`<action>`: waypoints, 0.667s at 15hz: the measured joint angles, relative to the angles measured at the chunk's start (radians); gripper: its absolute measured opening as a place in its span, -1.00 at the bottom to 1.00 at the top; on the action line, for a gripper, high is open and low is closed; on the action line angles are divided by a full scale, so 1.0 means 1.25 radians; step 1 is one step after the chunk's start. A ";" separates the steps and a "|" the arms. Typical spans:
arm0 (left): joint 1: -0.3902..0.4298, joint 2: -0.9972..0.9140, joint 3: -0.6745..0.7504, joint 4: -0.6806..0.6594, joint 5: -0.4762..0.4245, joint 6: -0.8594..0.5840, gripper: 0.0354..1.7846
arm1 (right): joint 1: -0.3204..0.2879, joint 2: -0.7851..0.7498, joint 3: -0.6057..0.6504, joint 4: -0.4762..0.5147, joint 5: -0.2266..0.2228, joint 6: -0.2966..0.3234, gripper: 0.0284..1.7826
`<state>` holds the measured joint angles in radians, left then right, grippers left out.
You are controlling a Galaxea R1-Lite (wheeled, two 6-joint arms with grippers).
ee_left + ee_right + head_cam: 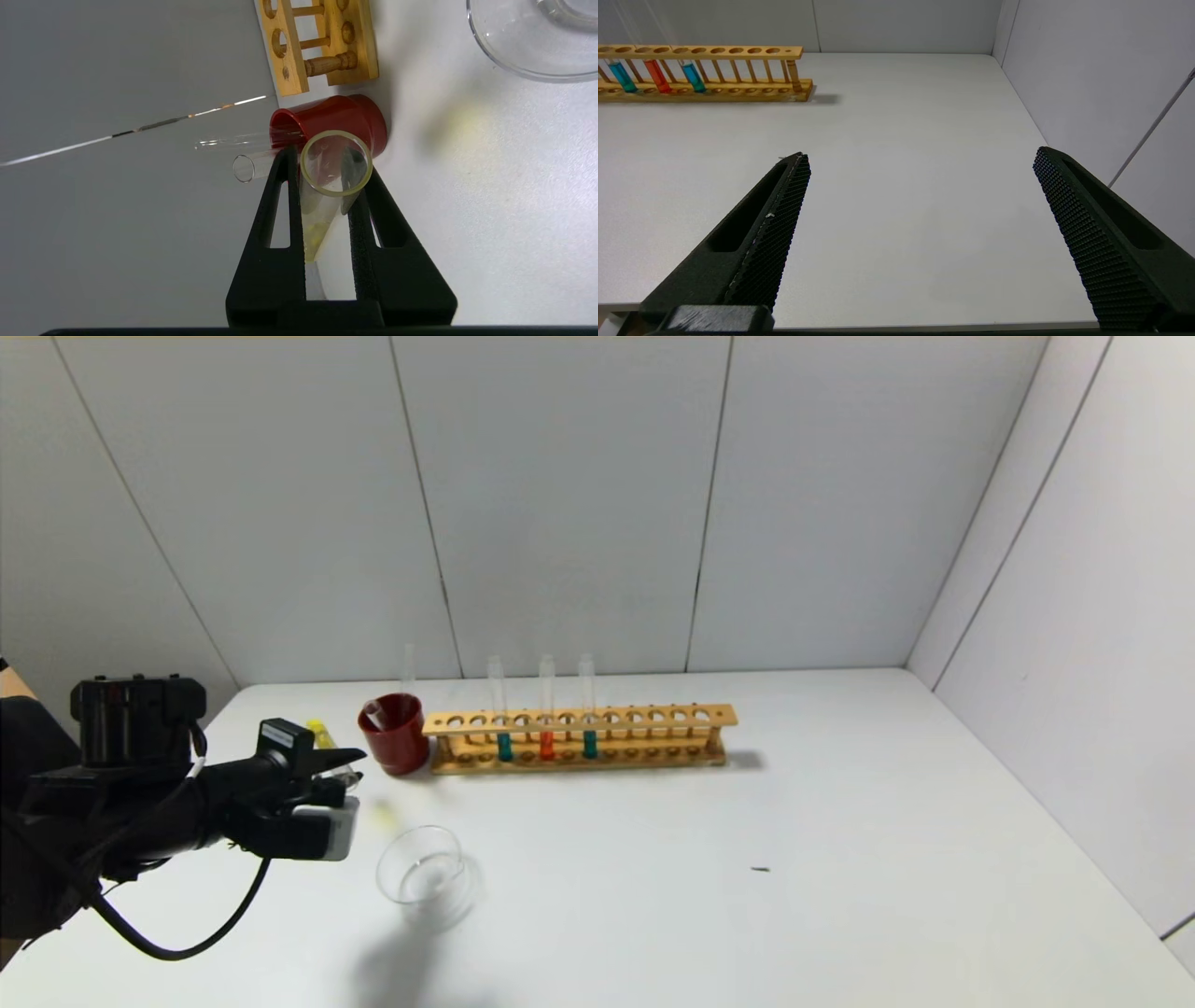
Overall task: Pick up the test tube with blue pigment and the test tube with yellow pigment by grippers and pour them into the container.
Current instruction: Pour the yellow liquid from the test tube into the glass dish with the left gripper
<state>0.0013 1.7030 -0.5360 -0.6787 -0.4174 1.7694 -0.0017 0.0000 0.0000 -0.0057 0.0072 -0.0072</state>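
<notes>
My left gripper (347, 767) is shut on the test tube with yellow pigment (321, 735), held tilted above the table, left of the red cup. In the left wrist view the tube (322, 205) lies between the fingers of the left gripper (327, 163), its open mouth pointing away from the wrist and a little yellow liquid near the round end. The container (425, 873), a clear glass dish, stands on the table in front and right of this gripper; its rim shows in the left wrist view (514, 65). Two teal-blue tubes (504, 745) stand in the rack. My right gripper (920, 156) is open and empty over bare table.
The wooden rack (653, 719) stands at the back with an orange tube (547, 745) between the teal ones. The dark red cup (394, 733) at its left end holds empty glass tubes. A faint yellow patch (383, 817) lies on the table. Walls close the back and right.
</notes>
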 joint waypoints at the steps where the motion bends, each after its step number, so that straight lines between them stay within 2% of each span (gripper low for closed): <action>1: -0.006 0.003 -0.001 -0.001 0.002 0.010 -0.67 | 0.000 0.000 0.000 0.000 0.000 0.000 0.96; 6: -0.054 0.011 -0.001 0.000 0.061 0.022 -0.67 | 0.000 0.000 0.000 0.000 0.000 0.000 0.96; 10: -0.060 0.018 0.000 -0.002 0.085 0.084 -0.67 | 0.000 0.000 0.000 0.000 0.000 0.000 0.96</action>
<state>-0.0740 1.7260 -0.5364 -0.6806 -0.3106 1.8738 -0.0017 0.0000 0.0000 -0.0057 0.0072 -0.0072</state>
